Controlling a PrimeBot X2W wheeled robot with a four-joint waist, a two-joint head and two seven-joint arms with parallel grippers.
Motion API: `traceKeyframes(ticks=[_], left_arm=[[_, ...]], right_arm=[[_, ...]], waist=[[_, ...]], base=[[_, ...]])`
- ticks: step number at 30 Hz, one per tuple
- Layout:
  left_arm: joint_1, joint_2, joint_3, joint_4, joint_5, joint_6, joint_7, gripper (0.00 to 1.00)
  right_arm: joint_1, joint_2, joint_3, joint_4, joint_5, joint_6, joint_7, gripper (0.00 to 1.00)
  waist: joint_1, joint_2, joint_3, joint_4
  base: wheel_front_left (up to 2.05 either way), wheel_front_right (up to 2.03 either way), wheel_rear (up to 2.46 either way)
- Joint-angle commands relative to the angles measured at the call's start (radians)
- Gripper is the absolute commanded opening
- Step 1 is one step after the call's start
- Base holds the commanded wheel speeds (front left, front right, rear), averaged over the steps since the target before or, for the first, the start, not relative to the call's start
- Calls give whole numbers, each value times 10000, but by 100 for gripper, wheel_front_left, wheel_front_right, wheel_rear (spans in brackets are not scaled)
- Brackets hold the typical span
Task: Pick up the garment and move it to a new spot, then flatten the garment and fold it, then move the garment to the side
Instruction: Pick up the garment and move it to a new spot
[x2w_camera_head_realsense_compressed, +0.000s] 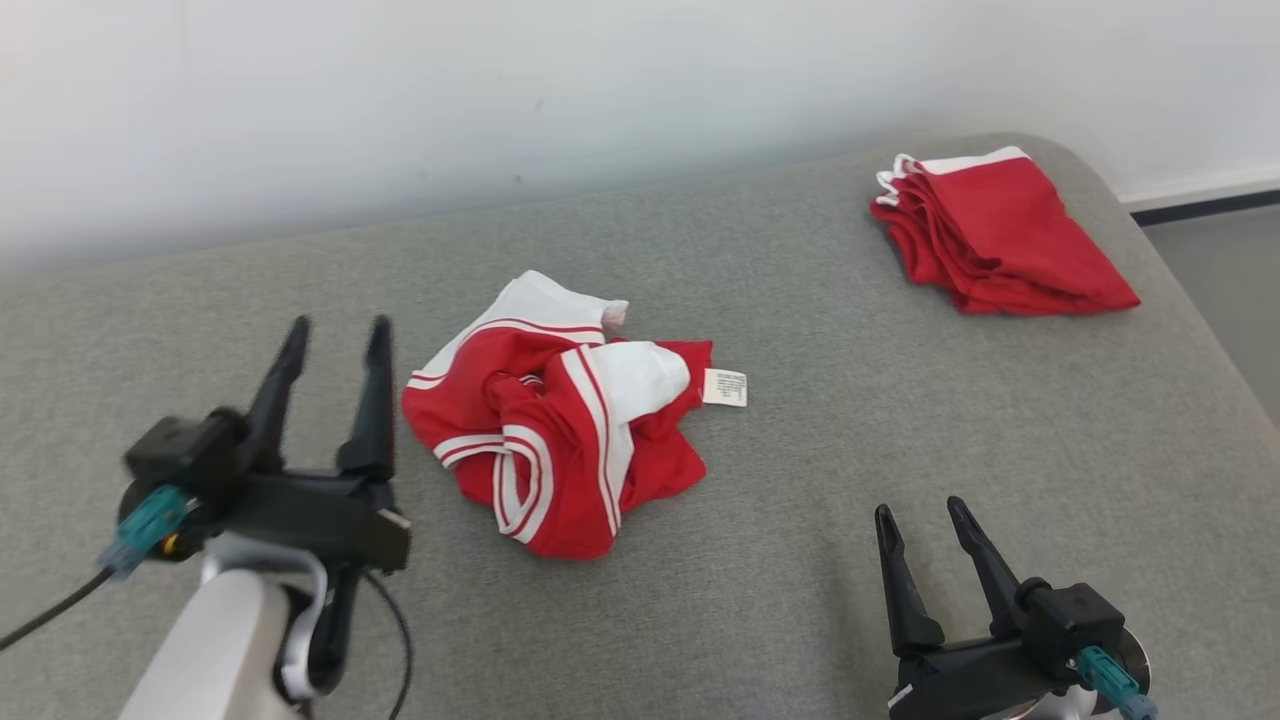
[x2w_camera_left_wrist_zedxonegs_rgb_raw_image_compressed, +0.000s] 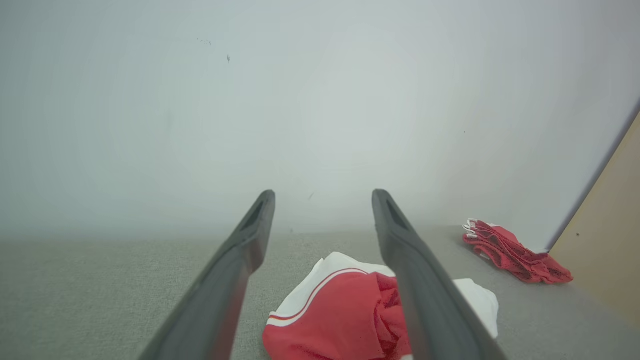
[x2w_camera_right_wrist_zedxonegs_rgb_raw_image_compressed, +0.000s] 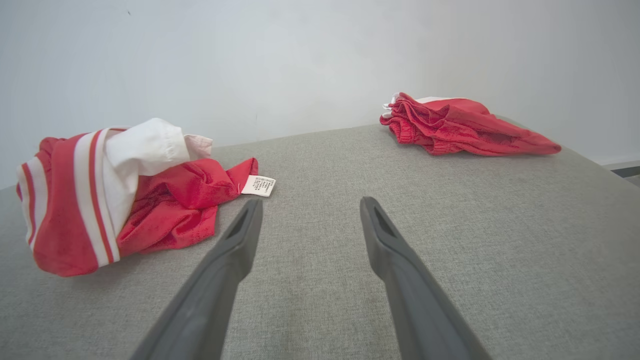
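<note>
Both jaws wide, empty — left gripper (x2w_camera_head_realsense_compressed: 339, 328) at the crumpled garment's (x2w_camera_head_realsense_compressed: 560, 430) nine o'clock, right gripper (x2w_camera_head_realsense_compressed: 918, 508) at four — flattening seems next.

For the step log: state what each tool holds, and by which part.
Nothing is held: left tool and right tool stand open, and the crumpled garment lies loose between them.

— What colours does the garment (x2w_camera_head_realsense_compressed: 555, 430) have?
— Red, with white panels and white bands split by thin red lines. Its label (x2w_camera_head_realsense_compressed: 724, 387) is white with dark print.
— And the folded pile (x2w_camera_head_realsense_compressed: 1000, 235)?
— Red too, with white trim. The surface (x2w_camera_head_realsense_compressed: 900, 450) is plain grey, the wall (x2w_camera_head_realsense_compressed: 500, 100) white.
</note>
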Motion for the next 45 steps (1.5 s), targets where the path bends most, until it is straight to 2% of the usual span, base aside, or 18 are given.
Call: traceKeyframes(ticks=[1,5,10,17,25,35,45], left_arm=[[241,61,85,-155,41,76,-58,100],[1023,447,640,-913,213,439,-128,100],[2172,608,1224,-1834,679,631,-146,100],[3726,141,2141,-2543,2037,864,-142,100],[4787,-714,3064,-2531,2991,488,-144,100],[5191,-1606,3877,-2307,3968,-37,-145,100],[5389,-2030,4234,-1938,4528,-405,-144,100]], right_arm=[[60,14,-37,-53,-29,-22,-10,100],[143,15,-180,-138,-109,-22,-10,100],[185,14,-329,-264,-157,-22,-10,100],[238,12,-411,-396,-230,-22,-10,100],[321,14,-467,-430,-348,-22,-10,100],[431,15,-380,-404,-352,-22,-10,100],[501,14,-204,-361,-359,-22,-10,100]], waist=[[0,0,-76,130],[0,0,-153,358],[0,0,-176,578],[0,0,-209,758],[0,0,-288,930],[0,0,-398,1084],[0,0,-423,1147]], base=[[0,0,0],[0,0,0],[0,0,0],[0,0,0],[0,0,0],[0,0,0],[0,0,0]])
